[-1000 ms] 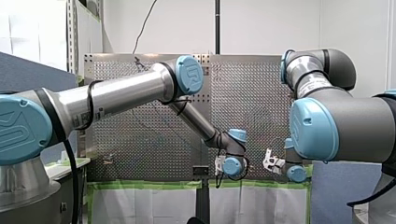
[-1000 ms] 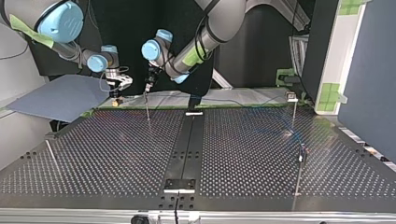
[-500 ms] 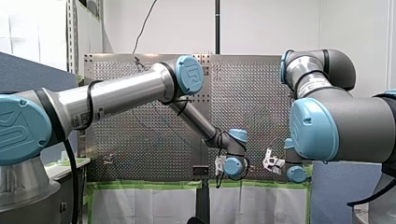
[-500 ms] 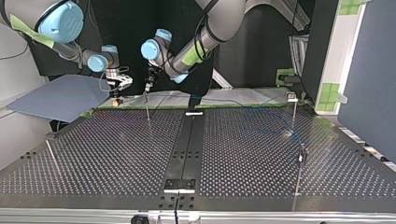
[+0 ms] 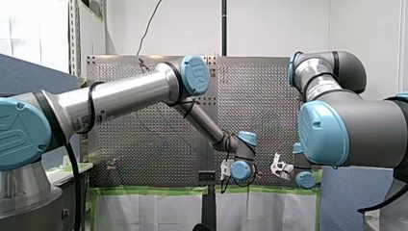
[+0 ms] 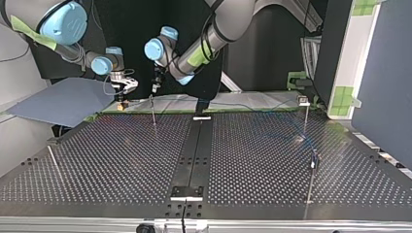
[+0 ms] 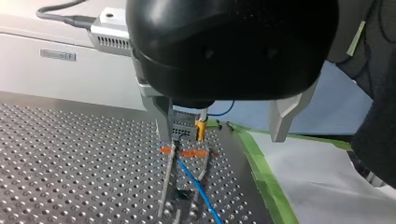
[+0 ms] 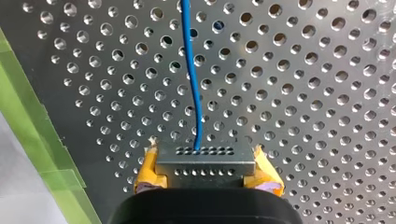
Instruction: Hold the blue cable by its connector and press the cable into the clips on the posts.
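Note:
In the right wrist view my right gripper is shut with its yellow pads on the grey connector. The blue cable runs from it over the perforated table. My left gripper hangs open, its metal fingers wide apart with nothing between them. Under it stands a thin post with an orange clip, and the blue cable passes through that clip. In the top view my left gripper hovers just above that post, with my right gripper beside it at the table's far edge.
More thin posts stand at the top view's right and near right, and one at the near left. Green tape lines the table's edge by the grippers. A blue panel lies beyond the far left corner.
My left arm's wrist has risen slightly and shifted a little toward the top view's left, away from the post's top. My right gripper and the connector have stayed put.

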Tool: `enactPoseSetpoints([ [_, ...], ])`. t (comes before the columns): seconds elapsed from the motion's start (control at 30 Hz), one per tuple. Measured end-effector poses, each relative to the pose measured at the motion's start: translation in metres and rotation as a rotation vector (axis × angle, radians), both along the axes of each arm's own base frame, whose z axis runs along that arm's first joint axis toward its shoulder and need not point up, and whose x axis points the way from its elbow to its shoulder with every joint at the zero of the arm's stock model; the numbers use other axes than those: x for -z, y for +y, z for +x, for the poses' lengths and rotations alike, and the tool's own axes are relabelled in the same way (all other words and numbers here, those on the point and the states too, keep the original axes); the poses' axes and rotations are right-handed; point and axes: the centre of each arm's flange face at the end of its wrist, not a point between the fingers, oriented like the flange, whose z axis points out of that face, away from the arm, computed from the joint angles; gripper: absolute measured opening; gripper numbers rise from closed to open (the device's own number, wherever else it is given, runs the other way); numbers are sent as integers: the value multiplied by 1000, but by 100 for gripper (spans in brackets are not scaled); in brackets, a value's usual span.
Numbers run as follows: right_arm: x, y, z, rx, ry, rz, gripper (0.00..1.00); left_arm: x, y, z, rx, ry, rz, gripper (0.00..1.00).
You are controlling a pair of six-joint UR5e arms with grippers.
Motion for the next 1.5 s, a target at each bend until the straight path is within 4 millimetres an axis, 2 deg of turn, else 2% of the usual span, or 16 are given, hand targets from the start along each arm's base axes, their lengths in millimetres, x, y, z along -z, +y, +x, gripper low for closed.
enactPoseSetpoints([
  [0.37,0,-1,-1,2,-6,-1,0,-39,-4,-20,-9,-46,-69,100],
  [0.63,0,0,1,-1,-8,-4,0,-69,5,-18,-25,-77,-145,100],
  [1.03,0,0,1,-2,-11,-2,0,-113,25,-15,-55,-104,-267,100],
  [1.5,1,1,4,-12,-10,1,0,-148,60,-45,-124,-62,-216,100],
])
